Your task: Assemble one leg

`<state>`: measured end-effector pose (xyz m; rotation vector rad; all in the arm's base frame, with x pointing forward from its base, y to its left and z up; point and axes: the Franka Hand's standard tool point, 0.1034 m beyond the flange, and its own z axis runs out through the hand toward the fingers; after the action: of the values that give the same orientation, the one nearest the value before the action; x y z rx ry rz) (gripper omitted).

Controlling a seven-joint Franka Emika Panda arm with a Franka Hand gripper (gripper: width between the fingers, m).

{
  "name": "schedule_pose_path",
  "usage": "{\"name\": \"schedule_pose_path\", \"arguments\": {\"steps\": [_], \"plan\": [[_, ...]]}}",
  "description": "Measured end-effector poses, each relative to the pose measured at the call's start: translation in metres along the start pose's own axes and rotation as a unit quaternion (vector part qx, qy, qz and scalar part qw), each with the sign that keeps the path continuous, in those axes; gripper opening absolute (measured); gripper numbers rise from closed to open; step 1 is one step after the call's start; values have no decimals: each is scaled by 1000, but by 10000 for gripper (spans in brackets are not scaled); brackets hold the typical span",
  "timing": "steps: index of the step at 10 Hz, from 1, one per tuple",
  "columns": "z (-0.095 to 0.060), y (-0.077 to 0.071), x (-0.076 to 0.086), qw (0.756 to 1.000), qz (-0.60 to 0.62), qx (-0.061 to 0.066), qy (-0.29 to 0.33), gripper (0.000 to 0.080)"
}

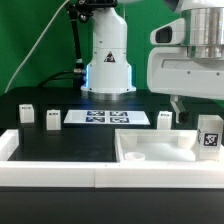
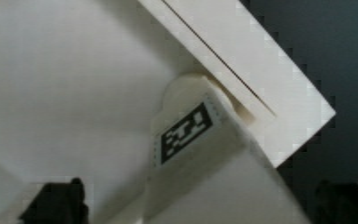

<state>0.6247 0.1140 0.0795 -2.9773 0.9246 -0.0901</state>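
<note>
A white leg (image 1: 209,134) with a black-and-white tag stands upright at the right end of the large white rimmed piece (image 1: 150,152), against its rim. My gripper (image 1: 203,114) hangs over this leg. In the wrist view the leg (image 2: 188,130) lies between my two dark fingertips (image 2: 55,200). The fingertips stand wide apart, with a gap on each side of the leg, so my gripper (image 2: 197,206) is open around it. The rim of the white piece (image 2: 247,60) runs right beside the leg. Three more legs stand on the black table (image 1: 27,114), (image 1: 52,120), (image 1: 165,120).
The marker board (image 1: 98,118) lies flat in front of the robot's base (image 1: 108,72). A white border (image 1: 60,172) runs along the table's front edge. A green wall is behind.
</note>
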Motion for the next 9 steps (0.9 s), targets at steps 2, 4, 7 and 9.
{"name": "schedule_pose_path", "arguments": {"steps": [2, 4, 7, 9], "plan": [[1, -6, 4, 995, -96, -8, -3, 649], [2, -6, 4, 984, -178, -13, -2, 649], [2, -5, 5, 973, -229, -16, -1, 649], [2, -5, 5, 974, -227, -16, -1, 391]]}}
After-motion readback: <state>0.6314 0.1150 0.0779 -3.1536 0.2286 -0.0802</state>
